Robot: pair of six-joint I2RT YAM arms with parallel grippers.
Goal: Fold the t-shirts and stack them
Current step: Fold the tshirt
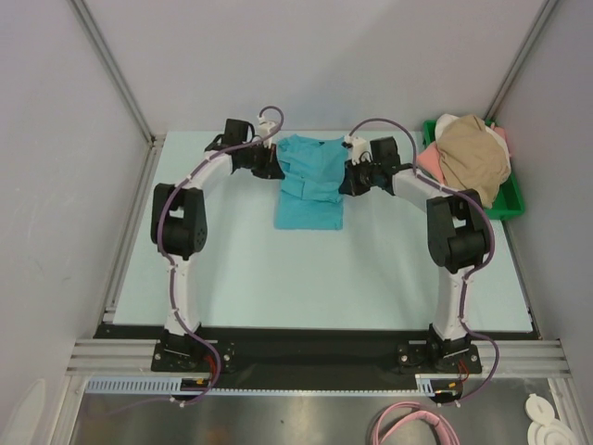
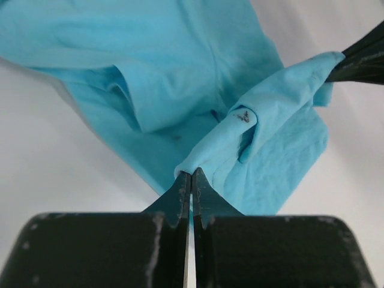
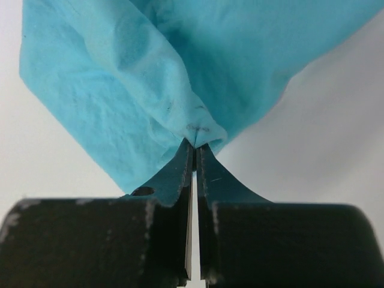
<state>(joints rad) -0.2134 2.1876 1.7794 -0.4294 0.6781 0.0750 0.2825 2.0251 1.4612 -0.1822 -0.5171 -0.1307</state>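
Teal t-shirt point(image 1: 310, 190) lies toward the far side of the surface point(image 1: 324, 278), between my two grippers. Its lower part is spread flat and roughly squared, and its upper part is drawn up where I hold it. My left gripper point(image 2: 191, 175) is clamped on a fold of the teal cloth at the shirt's left edge. In the left wrist view the jaws meet with only a thin slit between them, and the fabric bunches out from their tips. My right gripper point(image 3: 195, 144) is likewise pinched tight on a gathered bit of the same shirt at its right edge, the cloth fanning up and away from the tips. From the left wrist view I also see the right gripper's dark fingers at the upper right, holding a corner of the cloth taut. Both holds sit on the shirt's upper half, about level with each other. At the far right of the surface a green tray point(image 1: 508, 199) holds a loose heap: a tan t-shirt point(image 1: 474, 153) crumpled on top, a pink t-shirt point(image 1: 428, 159) showing at its left edge, and a white t-shirt point(image 1: 447, 121) peeking out at the back. That heap lies apart from the teal one.
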